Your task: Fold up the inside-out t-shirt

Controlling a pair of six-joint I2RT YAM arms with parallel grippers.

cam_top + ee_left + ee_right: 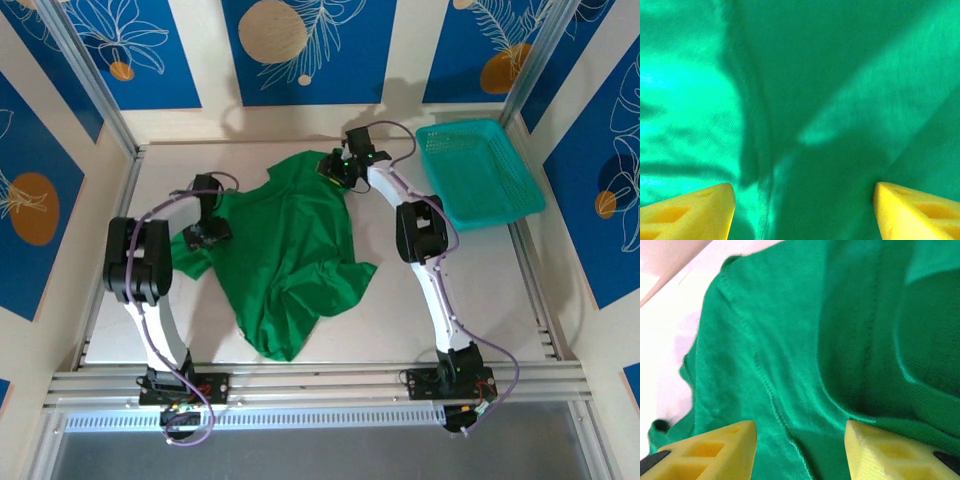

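Your shirt [290, 250] lies crumpled mid-desk [500, 290]. A teal basket [480, 175] sits at the far right, clear of it. Left hand [805, 200] and right hand [800, 435] are both open over the cloth.

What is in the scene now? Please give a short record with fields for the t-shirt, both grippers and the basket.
t-shirt: bright green, crumpled and not yet folded, lying mid-table
left gripper: open, low over the cloth at the t-shirt's left side
right gripper: open, over the t-shirt's far edge, a seam between its fingers
basket: teal mesh, far right corner, apart from the t-shirt
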